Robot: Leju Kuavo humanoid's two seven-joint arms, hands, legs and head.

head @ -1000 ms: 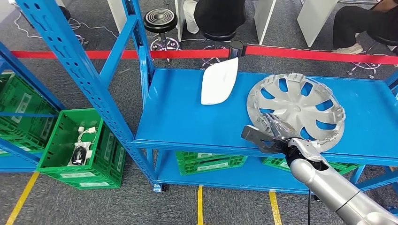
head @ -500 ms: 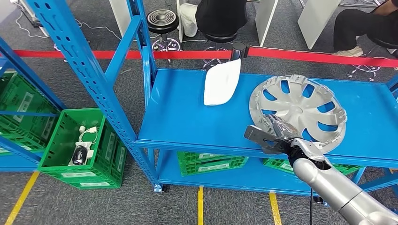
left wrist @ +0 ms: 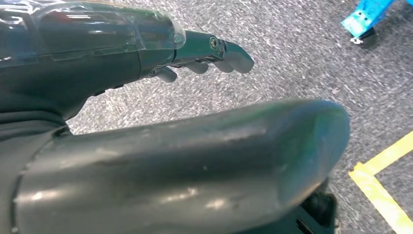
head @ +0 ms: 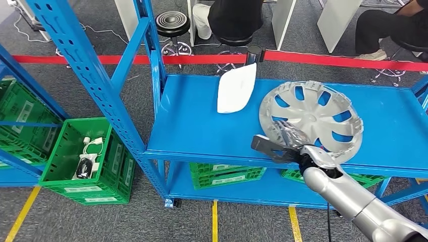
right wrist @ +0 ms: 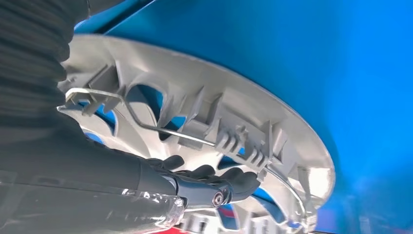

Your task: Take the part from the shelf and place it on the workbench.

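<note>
Hubcap (head: 312,120) on blue shelf deck (head: 202,126), right hand (head: 285,143) on its near rim.
Silver hubcap lies inside-up near the deck's front edge; right hand's fingers (right wrist: 229,181) lie over the hubcap's inner face, inside the rim, thumb sticks out away from the fingers over bare deck, so grip is fingers hooked on the rim, not a full clamp that I can confirm. White part (head: 236,87) lies well beyond the fingertips, apart from the hubcap, with open blue deck between. Blue upright post (head: 91,75) stands far to the thumb side; green crate (head: 83,156) beyond it on the floor. Left hand (left wrist: 146,122) hangs over grey carpet, fingers (left wrist: 214,56) apart, holding nothing.
</note>
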